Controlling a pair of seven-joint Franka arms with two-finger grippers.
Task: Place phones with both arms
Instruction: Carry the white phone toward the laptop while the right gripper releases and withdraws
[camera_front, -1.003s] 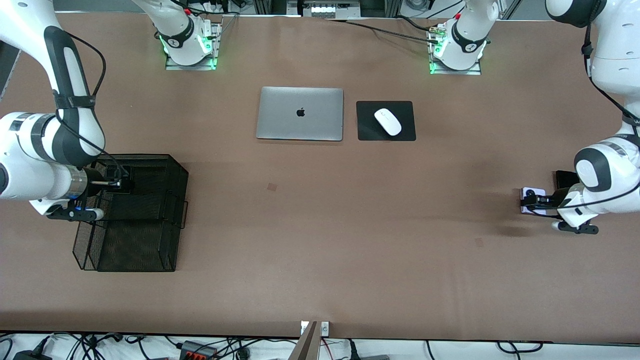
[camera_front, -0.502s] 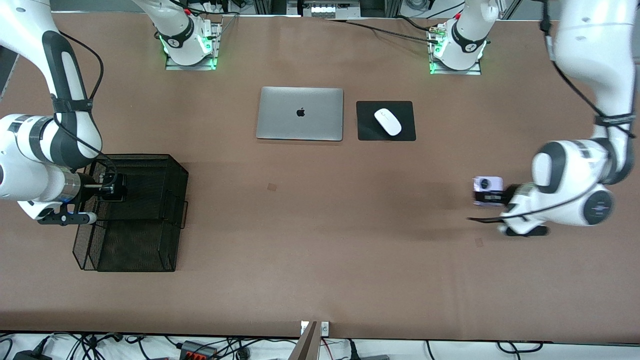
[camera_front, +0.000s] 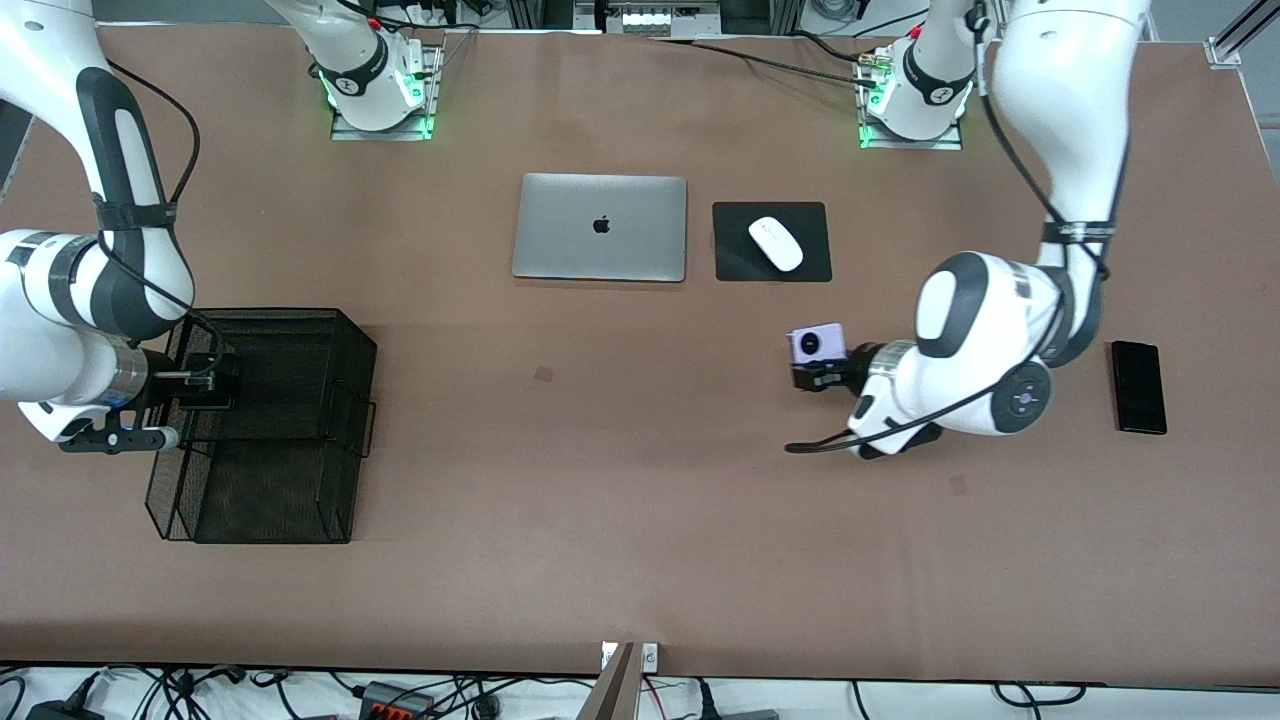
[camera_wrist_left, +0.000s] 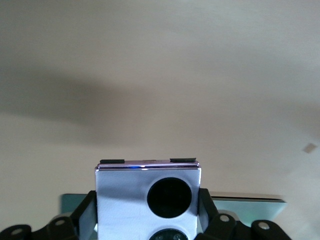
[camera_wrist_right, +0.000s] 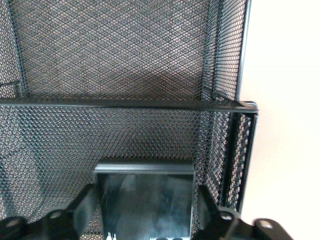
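Note:
My left gripper (camera_front: 815, 372) (camera_wrist_left: 148, 200) is shut on the small lilac phone (camera_front: 818, 345) (camera_wrist_left: 125, 200), holding it flat by its two sides over bare table. The long slim black phone (camera_front: 1138, 386) lies flat toward the left arm's end of the table. My right gripper (camera_front: 222, 380) (camera_wrist_right: 145, 192) hangs over the black mesh tray (camera_front: 280, 480) (camera_wrist_right: 125, 65). The small black phone (camera_wrist_right: 145, 205) lies between its fingers (camera_wrist_right: 204, 200) with a thin gap at each side, so this gripper is open.
A closed silver laptop (camera_front: 600, 227) and a white mouse (camera_front: 776, 243) on a black pad (camera_front: 735, 262) lie near the robots' bases. The mesh tray has raised walls and a cross bar (camera_wrist_right: 125, 103) ahead of the right gripper.
The left arm has carried the lilac phone from its end of the table toward the middle, uncovering the long black phone. The right gripper drew back slightly over the tray and its fingers parted.

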